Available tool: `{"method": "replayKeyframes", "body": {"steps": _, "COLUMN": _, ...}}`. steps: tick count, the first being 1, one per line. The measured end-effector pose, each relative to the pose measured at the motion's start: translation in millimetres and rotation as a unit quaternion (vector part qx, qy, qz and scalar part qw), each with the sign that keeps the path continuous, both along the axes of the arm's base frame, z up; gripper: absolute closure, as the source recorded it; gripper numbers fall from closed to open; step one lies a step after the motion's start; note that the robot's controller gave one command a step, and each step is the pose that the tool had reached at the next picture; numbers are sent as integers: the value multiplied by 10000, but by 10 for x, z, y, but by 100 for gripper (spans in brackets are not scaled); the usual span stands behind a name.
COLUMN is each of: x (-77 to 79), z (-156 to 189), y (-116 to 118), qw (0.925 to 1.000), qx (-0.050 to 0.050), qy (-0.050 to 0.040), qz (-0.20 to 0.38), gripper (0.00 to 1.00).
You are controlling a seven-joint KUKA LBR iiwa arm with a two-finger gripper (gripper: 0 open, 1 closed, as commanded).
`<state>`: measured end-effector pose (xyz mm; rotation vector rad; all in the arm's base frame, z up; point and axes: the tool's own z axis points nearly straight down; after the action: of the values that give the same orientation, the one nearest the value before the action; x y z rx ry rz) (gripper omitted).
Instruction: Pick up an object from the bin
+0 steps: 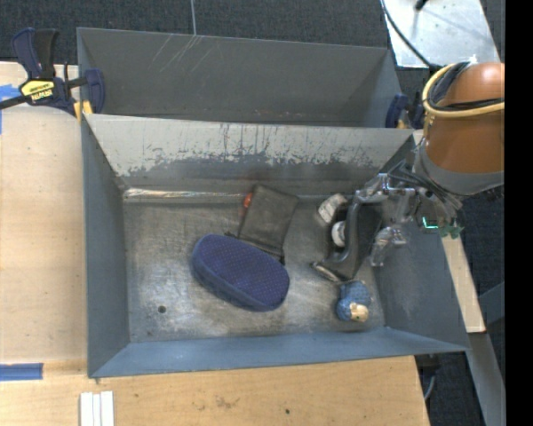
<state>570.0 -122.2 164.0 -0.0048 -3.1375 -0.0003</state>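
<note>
My gripper (361, 231) is low in the right part of the bin, close to the right wall. A small white and grey thing (330, 209) lies right beside it on its left, partly hidden by it. Just below the gripper, near the front right corner, sits a small blue round thing with a tan patch (352, 303). Nothing can be made out as held.
A large dark blue oval pouch (240, 272) lies in the middle of the bin floor. Behind it rests a dark grey square pad (268, 216), with a small orange bit (246, 201) at its left edge. The arm's orange cover hangs over the bin's right rim.
</note>
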Motion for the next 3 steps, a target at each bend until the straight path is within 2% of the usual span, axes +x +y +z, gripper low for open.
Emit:
{"method": "replayKeyframes", "body": {"steps": 1, "x": 366, "z": -469, "y": 24, "qw": 9999, "qx": -27, "qy": -49, "qz": 115, "gripper": 0}}
{"method": "replayKeyframes", "body": {"steps": 2, "x": 293, "z": -468, "y": -161, "qw": 9674, "qx": -6, "qy": -54, "qz": 2533, "gripper": 0}}
{"method": "replayKeyframes", "body": {"steps": 3, "x": 372, "z": -383, "y": -80, "qw": 9667, "qx": 14, "qy": -183, "qz": 2553, "gripper": 100}}
